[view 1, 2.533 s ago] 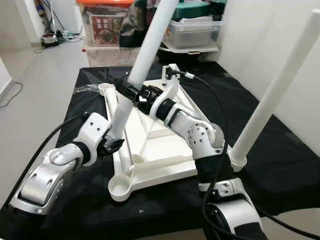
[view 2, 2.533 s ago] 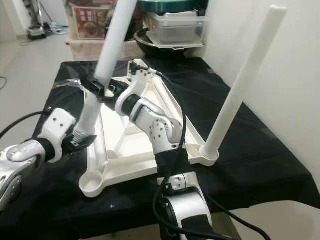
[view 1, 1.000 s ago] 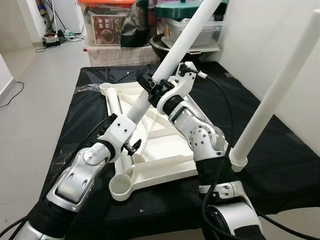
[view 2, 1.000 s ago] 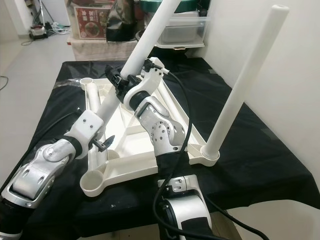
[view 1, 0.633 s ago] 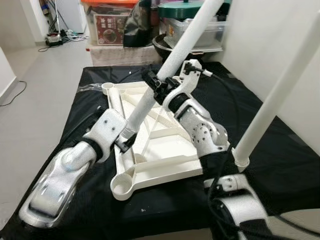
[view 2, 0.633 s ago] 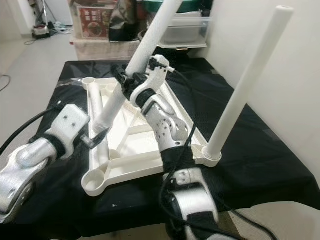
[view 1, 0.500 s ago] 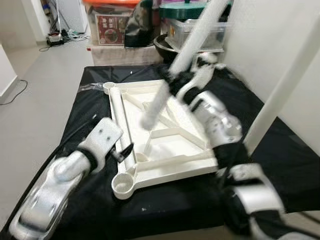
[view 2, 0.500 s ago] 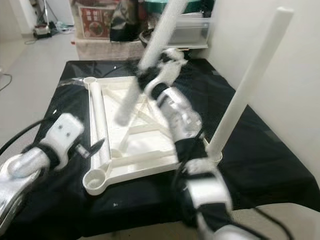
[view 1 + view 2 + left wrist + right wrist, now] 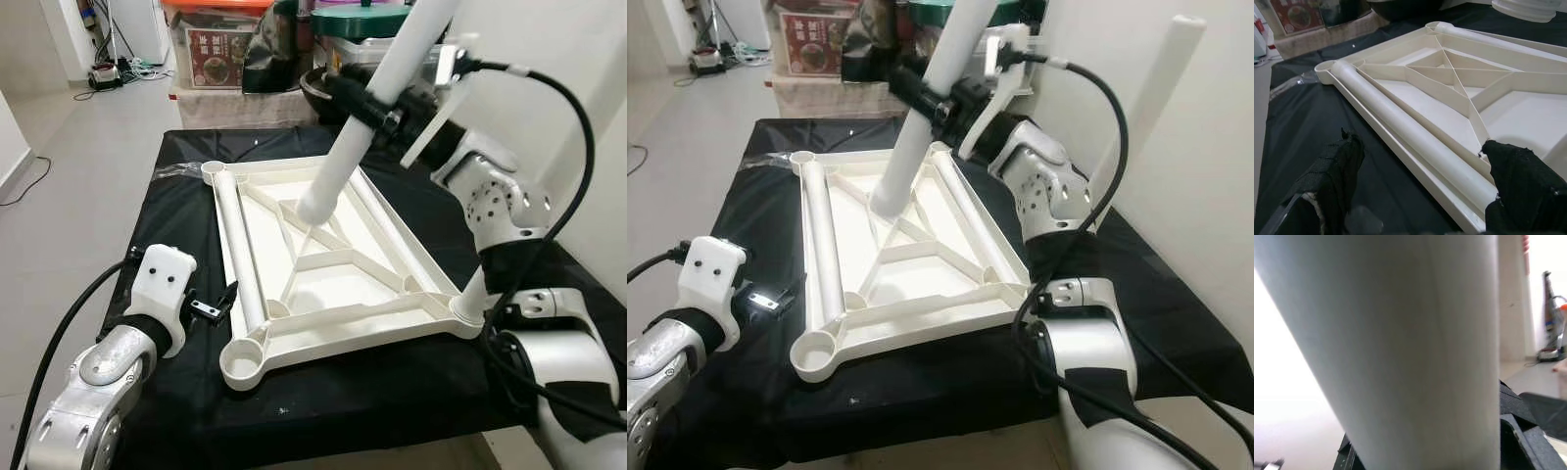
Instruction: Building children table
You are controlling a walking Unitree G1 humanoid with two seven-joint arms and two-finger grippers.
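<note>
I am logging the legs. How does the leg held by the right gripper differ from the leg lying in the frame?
The held leg is tilted and raised, lower end above the table frame; the lying leg rests flat along the frame's left rail. The right gripper clamps the held leg; the left gripper, open, is off the lying leg. Both are white tubes.

The right claw [image 9: 370,106] is raised high and clamped, while the left claw [image 9: 217,305] sits low, fingers spread.
</note>
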